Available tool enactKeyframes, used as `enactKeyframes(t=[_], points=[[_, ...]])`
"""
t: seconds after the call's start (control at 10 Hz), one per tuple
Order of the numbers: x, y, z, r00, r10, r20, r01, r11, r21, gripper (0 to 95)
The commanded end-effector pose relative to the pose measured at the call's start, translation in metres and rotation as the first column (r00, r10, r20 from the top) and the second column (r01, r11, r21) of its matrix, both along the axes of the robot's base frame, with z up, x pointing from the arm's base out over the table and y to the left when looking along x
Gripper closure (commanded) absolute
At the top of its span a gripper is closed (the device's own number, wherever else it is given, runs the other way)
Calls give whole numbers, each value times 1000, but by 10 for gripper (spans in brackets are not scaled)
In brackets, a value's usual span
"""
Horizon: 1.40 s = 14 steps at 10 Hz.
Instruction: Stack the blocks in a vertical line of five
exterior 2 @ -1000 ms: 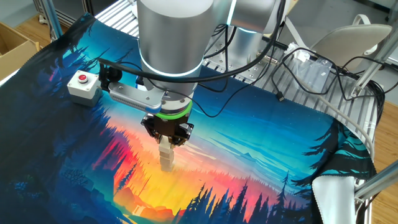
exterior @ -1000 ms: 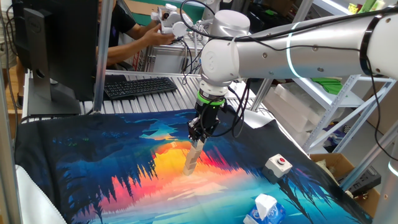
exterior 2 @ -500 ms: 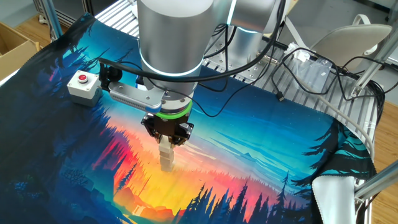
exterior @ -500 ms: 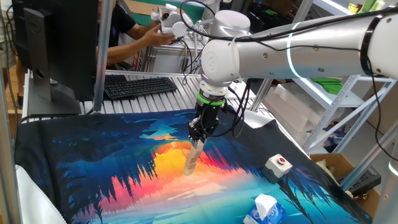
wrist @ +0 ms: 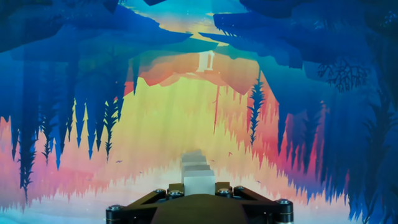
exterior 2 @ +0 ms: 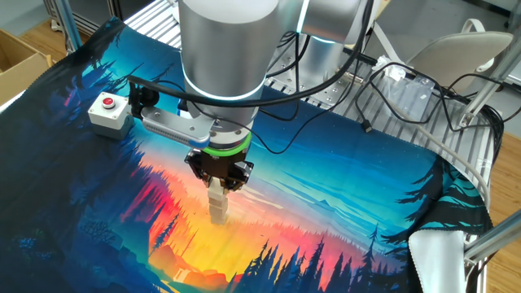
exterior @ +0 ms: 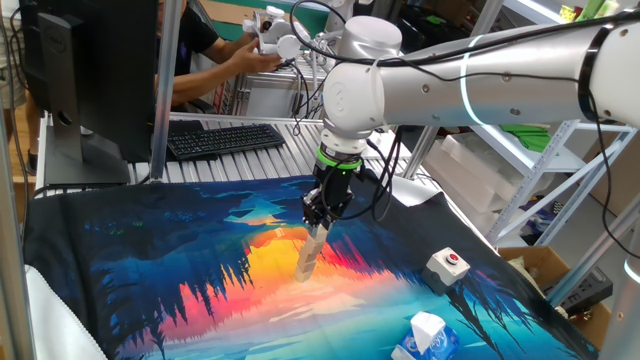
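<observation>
**Top block pinched above leaning stack**

Jaws drawn in on the topmost wooden block (exterior: 317,232), black fingertips flanking it on two sides, gripper (exterior 2: 216,184) pointing straight down over the column. Directly beneath, more pale beige cubes in one narrow stack of blocks (exterior: 309,258) down to the cloth; exact count hard to read, seams between cubes only faint. Stack slightly tilted in one fixed view, base offset to the left of the top. In the hand view, block faces (wrist: 199,174) stepping away below the gripper body, between the two finger mounts.

Under the stack, a printed mat (exterior 2: 342,203) with orange sunset centre and dark blue tree silhouettes, stack base on the orange part. Above the fingers, a green ring (exterior: 336,159) at the wrist, then the white arm (exterior: 470,80) stretching off to the right. Well apart from the stack, a white box with a red button (exterior: 447,264) on the mat; near the mat's front edge, a white-and-blue tissue pack (exterior: 428,336). Behind the mat, a black keyboard (exterior: 220,138) and a monitor (exterior: 90,70); a person's hand (exterior: 245,58) farther back.
</observation>
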<state>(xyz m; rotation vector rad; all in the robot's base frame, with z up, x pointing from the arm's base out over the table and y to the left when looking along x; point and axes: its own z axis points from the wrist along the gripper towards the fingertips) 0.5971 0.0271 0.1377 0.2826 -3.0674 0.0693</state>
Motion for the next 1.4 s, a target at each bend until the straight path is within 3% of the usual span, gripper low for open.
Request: enactKeyframes(t=[0.1,0.6,0.7,1.4], points=[[0,0,-1,1000,-11,2,11,1000,-1,570],[-1,0,-1,1000,-31,5,31,1000,-3,570],[-1,0,-1,999,-32,4,32,999,-2,380],[-4,-2,6,997,-71,6,71,997,-1,380]])
